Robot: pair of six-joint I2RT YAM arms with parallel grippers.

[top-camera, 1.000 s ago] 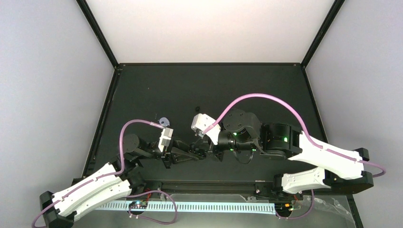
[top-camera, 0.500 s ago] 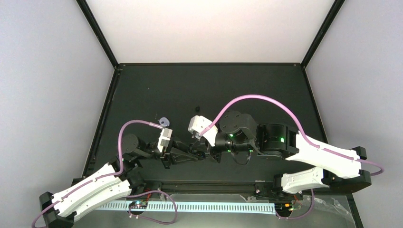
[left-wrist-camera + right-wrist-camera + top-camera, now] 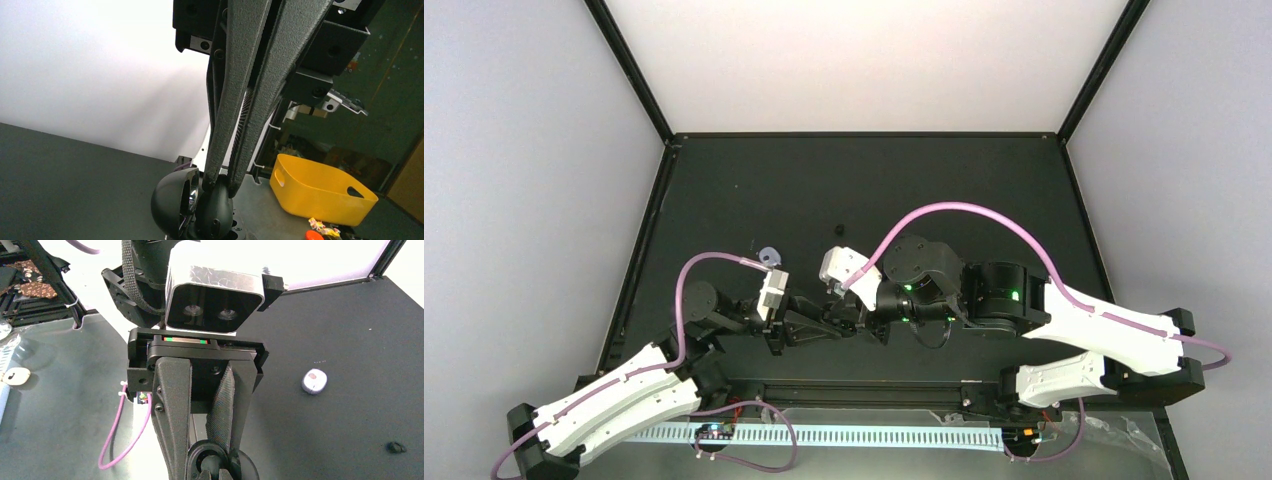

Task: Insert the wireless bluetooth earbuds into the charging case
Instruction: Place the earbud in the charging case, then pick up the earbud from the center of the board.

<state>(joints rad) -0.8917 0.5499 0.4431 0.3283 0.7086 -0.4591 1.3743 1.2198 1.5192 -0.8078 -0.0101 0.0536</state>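
My left gripper [image 3: 222, 185] is shut on the rim of the black charging case [image 3: 215, 215], holding it above the table near the front middle. The case's lid [image 3: 172, 202] hangs open to one side. My right gripper [image 3: 210, 475] faces the left one, tips shut, right at the case's open cavity [image 3: 207, 460]. A rounded dark shape sits in that cavity; I cannot tell whether the tips hold it. A small round purple-and-white object [image 3: 769, 254] [image 3: 314, 381] and a black earbud [image 3: 839, 229] [image 3: 395, 446] lie loose on the table behind the grippers.
The black table [image 3: 984, 190] has raised rails along its sides and back. Off the table stand a yellow bin [image 3: 320, 192] and small coloured bits [image 3: 315, 232]. A purple cable [image 3: 125, 440] loops beside the left gripper.
My right gripper has moved a little to the left, closing in on the case in the left gripper. The left arm and the loose things have not moved.
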